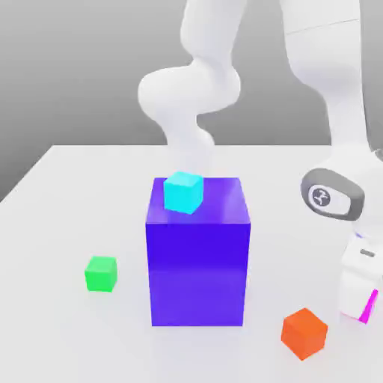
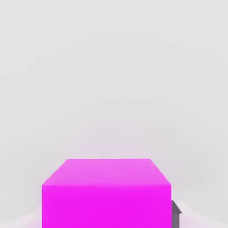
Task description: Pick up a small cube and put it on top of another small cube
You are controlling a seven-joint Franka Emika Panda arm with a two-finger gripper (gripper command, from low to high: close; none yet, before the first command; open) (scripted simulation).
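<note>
You are at the grasp step: the gripper (image 1: 362,303) is down at the table's (image 1: 67,329) near edge, toward the corner on the exterior view's right, and its fingers have closed on the magenta-pink cube (image 1: 369,307), of which a sliver shows beside the white finger. In the hand view that magenta-pink cube (image 2: 107,193) sits right under the camera, on the table as far as you can tell, so I judge it gripped but not yet lifted.

Just beside the hand, also near that edge, lies the orange cube (image 1: 304,333); keep clear of it as you rise.

Farther in, at the middle of the table, stands the big blue-purple block (image 1: 197,254) with the cyan cube (image 1: 184,191) on its top, toward the near corner on the exterior view's left.

Your target, the green cube (image 1: 101,273), sits beyond the block on the exterior view's left, well apart from the hand.

The next move calls for a straight lift, high enough to carry across past the tall block, then a centred descent onto the green cube before you release.
</note>
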